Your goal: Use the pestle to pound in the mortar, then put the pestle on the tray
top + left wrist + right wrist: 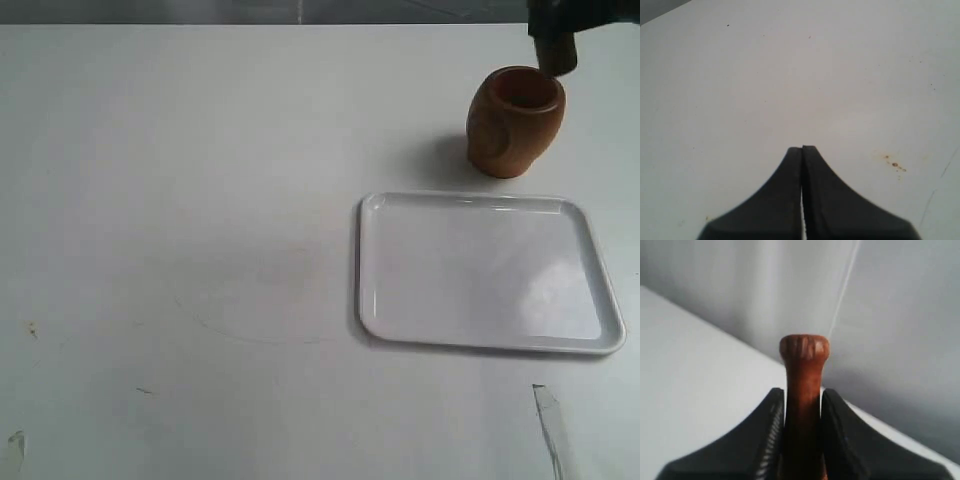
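Observation:
The brown wooden mortar (515,122) stands on the white table just beyond the tray's far edge, its reddish inside showing and an oval grain mark on its left side. My right gripper (558,30) hangs above the mortar's far right rim at the top of the exterior view, shut on the pestle (558,58). The pestle's dark thick end hangs just over the rim. In the right wrist view the pestle (803,385) stands clamped between the fingers of my right gripper (802,395), knob beyond the tips. The white tray (400,300) lies empty. My left gripper (802,148) is shut on nothing over bare table.
The white table (180,200) stretches left of the tray and mortar. Small brown stains (895,164) mark it near my left gripper. A strip of clear tape (548,420) lies near the front right edge. My left gripper does not show in the exterior view.

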`<control>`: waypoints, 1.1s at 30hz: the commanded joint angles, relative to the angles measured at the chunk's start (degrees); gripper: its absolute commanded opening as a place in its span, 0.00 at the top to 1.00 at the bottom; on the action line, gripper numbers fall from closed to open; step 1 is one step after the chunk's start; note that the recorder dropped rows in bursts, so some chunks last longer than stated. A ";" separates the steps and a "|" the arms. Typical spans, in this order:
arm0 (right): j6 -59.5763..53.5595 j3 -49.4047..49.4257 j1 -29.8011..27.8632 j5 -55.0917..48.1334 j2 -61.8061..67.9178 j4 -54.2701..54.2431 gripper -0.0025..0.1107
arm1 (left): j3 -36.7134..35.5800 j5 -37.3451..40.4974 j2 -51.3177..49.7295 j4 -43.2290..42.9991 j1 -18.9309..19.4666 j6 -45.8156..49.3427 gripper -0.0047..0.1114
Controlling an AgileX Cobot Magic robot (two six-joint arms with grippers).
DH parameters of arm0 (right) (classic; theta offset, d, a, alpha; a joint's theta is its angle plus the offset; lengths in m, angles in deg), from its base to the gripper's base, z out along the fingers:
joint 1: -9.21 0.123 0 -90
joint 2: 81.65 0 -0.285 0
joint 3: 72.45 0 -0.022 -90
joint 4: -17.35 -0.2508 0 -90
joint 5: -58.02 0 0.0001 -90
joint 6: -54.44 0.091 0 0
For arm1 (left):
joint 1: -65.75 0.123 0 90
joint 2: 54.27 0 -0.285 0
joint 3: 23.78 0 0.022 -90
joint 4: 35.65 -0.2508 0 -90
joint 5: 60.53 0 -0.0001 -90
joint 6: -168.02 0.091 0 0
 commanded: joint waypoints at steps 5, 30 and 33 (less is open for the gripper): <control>32.54 -1.43 3.73 -2.11 -2.61 33.20 0.98 | -0.03 -0.17 0.07 0.42 -0.44 -0.47 0.96; -78.32 -10.04 37.02 -90.54 5.49 -59.57 0.98 | -0.03 -0.17 0.07 0.42 -0.44 -0.47 0.96; -82.10 -10.04 37.02 -87.97 9.48 -63.50 0.98 | -0.03 -0.17 0.07 0.42 -0.44 -0.47 0.96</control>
